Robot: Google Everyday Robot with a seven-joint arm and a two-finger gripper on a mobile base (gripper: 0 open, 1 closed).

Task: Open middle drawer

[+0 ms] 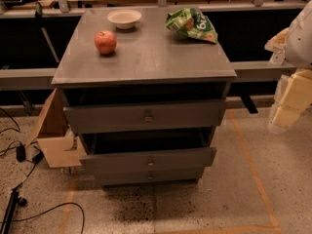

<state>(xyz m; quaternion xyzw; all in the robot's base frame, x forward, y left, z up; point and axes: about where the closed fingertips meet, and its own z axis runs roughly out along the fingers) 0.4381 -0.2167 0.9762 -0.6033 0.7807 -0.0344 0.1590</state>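
The grey cabinet [146, 57] has three stacked drawers. The middle drawer [117, 161], with a small metal knob [150, 163], stands pulled out, with a dark gap showing above its front. The top drawer [107, 117] is also pulled out a little. The bottom drawer front [122, 177] sits flush under the middle one. My gripper [291, 104], white and cream, hangs at the right edge of the view, well to the right of the cabinet and apart from all the drawers.
On the cabinet top lie a red apple [105, 42], a white bowl [124, 18] and a green chip bag [191, 25]. A cardboard box [53, 135] leans at the cabinet's left. Black cables [19, 179] run over the speckled floor at the left. Orange tape lines [253, 174] mark the floor.
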